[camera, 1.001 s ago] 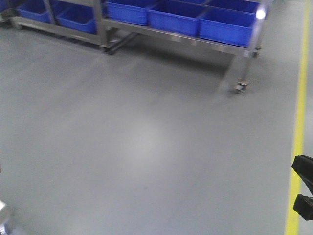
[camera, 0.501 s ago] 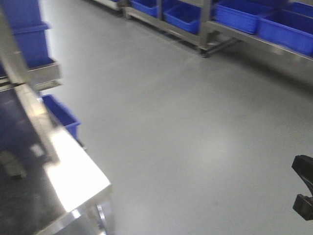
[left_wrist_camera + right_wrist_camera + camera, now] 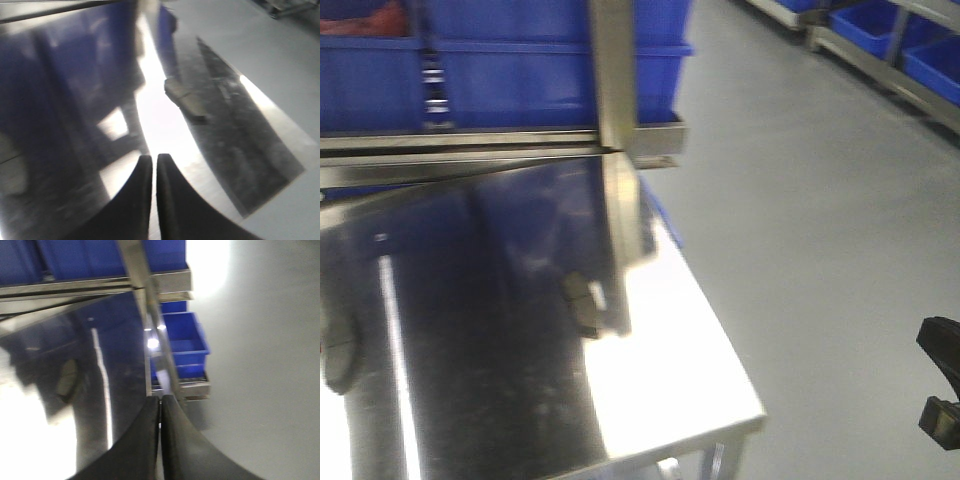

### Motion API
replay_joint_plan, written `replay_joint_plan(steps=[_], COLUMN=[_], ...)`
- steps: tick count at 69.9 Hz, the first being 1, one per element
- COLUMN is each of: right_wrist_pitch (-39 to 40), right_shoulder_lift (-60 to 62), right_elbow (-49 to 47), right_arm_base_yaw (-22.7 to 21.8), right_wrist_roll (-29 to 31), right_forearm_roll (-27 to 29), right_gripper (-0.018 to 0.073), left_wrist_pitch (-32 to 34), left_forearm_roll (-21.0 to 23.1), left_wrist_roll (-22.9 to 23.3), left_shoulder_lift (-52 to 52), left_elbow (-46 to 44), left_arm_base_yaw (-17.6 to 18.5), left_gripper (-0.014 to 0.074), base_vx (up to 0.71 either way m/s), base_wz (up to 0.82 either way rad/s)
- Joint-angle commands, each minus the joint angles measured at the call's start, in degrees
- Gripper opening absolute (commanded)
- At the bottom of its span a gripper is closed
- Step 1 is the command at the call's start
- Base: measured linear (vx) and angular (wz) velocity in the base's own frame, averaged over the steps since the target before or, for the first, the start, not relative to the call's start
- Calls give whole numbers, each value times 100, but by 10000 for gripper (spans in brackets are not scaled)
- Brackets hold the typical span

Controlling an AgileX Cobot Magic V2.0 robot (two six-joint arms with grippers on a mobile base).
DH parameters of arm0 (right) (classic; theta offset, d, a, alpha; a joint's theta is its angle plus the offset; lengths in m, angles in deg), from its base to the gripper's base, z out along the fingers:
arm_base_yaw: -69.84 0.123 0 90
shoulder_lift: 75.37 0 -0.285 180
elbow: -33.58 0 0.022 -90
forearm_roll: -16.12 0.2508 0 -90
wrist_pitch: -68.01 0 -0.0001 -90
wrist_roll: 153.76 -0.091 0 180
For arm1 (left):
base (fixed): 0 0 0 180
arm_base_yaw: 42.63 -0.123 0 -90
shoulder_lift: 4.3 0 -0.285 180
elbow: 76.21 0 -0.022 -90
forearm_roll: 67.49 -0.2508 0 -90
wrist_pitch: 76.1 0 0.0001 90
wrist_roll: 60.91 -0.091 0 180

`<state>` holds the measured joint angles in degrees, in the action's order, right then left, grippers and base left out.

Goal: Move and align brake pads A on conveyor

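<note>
The left gripper (image 3: 153, 159) hangs over a shiny steel table (image 3: 240, 165), its two black fingers pressed together with only a hairline slit between them and nothing held. Ahead of those jaws and a little to their right, one brake pad (image 3: 186, 102) lies flat on the steel, a dark grey curved piece well apart from the fingertips. Far off to the left of the jaws there is a pale rounded shape (image 3: 10, 170) on the table, too blurred for me to name.

The right gripper (image 3: 160, 400) is likewise closed on nothing, fingers touching along their length. It sits by the table's edge, with the grey floor (image 3: 265, 365) to the right of its jaws. Ahead and to the left of them the same sort of pad shows as a blur on the steel. Straight ahead of the jaws a steel post (image 3: 137, 275) rises, and just beyond and right of it is a blue bin (image 3: 182, 342) low on a rack.

From the front view the pad rests well in front of the foot of that post, near the bright glare on the tabletop, with more blue bins stacked behind.
</note>
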<state>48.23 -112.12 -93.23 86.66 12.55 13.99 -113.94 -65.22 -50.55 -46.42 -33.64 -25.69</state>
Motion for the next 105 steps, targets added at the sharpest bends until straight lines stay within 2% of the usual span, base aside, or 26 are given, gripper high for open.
replay_joint_plan(steps=[1, 31, 105], right_wrist_pitch=[389, 389, 389], right_shoulder_lift=[-39, -39, -39], right_elbow=[-159, -159, -159], right_arm_base_yaw=[-31, -31, -31], right_wrist_roll=[28, 28, 28], right_forearm_roll=[-50, -50, -50], right_gripper=[-8, -8, -8], left_wrist_pitch=[370, 370, 370], left_forearm_roll=[17, 17, 17], left_wrist_roll=[0, 0, 0], left_shoulder_lift=[-13, -13, -13], left_elbow=[-136, -136, -136], left_arm_base_yaw=[36, 31, 31], left_gripper=[-6, -6, -6], base_vx=[8, 7, 3], base_wz=[81, 52, 4])
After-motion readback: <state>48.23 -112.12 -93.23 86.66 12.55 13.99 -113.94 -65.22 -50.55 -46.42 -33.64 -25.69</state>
